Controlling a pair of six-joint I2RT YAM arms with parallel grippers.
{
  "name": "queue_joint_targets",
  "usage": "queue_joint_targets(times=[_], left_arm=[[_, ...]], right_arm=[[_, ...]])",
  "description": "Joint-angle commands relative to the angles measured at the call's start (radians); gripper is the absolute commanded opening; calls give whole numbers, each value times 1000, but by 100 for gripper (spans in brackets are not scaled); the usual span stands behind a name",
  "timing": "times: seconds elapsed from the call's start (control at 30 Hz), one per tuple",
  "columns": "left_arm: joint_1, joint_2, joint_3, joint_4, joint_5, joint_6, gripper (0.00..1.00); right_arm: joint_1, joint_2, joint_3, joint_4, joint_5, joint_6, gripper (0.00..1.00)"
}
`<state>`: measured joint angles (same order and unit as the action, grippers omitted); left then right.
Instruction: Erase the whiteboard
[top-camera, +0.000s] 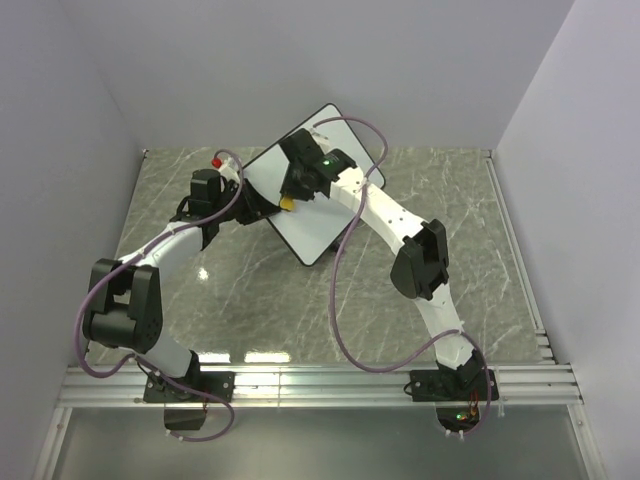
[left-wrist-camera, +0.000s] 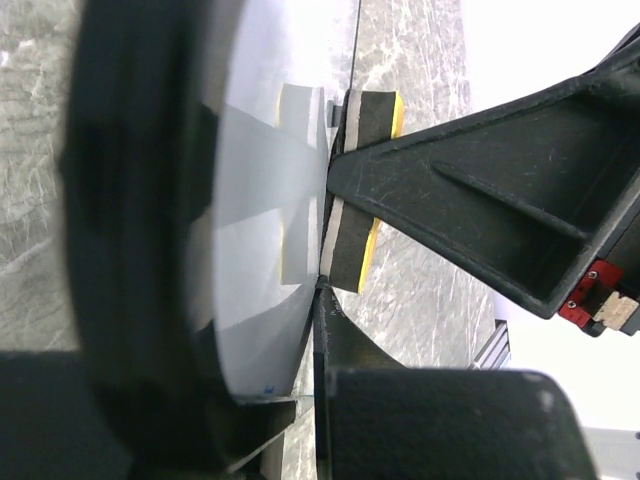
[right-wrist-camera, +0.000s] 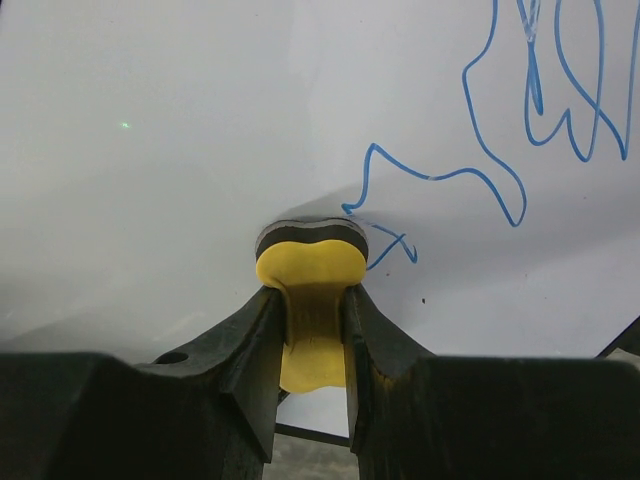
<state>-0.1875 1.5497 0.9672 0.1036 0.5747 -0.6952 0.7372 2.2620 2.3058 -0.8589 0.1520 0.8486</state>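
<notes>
The whiteboard (top-camera: 312, 232) stands tilted at the back middle of the table. In the right wrist view its white face (right-wrist-camera: 180, 130) carries blue scribbles (right-wrist-camera: 480, 170) at the upper right. My right gripper (top-camera: 296, 192) is shut on a yellow eraser (right-wrist-camera: 310, 265), whose dark felt side is pressed against the board just left of the scribbles. My left gripper (top-camera: 248, 207) is shut on the board's left edge. In the left wrist view the board (left-wrist-camera: 265, 200) shows edge-on between my fingers, with the eraser (left-wrist-camera: 362, 190) against it.
A small red part sits on my left arm's wrist. The marble-patterned table (top-camera: 270, 300) has grey walls on three sides and an aluminium rail (top-camera: 330, 380) along the near edge.
</notes>
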Motion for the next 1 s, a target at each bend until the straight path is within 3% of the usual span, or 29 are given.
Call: queue_joint_targets(times=[0.0,0.2,0.33,0.47,0.6,0.63,0.8,0.87,0.97], left_arm=[[-23,-11,31,-84,-7,94,0],[-26,-37,22,-128,-9,114,0],[-29,-49,21,-153,-12,120,0],[-29,-56,44,-180,-24,129,0],[-29,-51,70,-209,-38,140,0],[-29,-50,74,-212,-41,138,0],[-30,-50,67,-200,-42,140,0],[-29,-51,61,-202,-41,145,0],[-29,-51,48,-203,-36,151,0]], right_arm=[[19,-6,38,156,-72,55,0],[-33,62,116,176,-81,102,0],[-68,67,80,234,-109,125,0],[-85,71,23,166,-66,69,0],[-85,9,-172,81,6,-17,0],[-84,-13,-283,78,17,-26,0],[-71,-133,-589,159,5,-54,0],[-70,-124,-577,161,-6,-42,0],[-70,-56,-365,100,-31,-31,0]])
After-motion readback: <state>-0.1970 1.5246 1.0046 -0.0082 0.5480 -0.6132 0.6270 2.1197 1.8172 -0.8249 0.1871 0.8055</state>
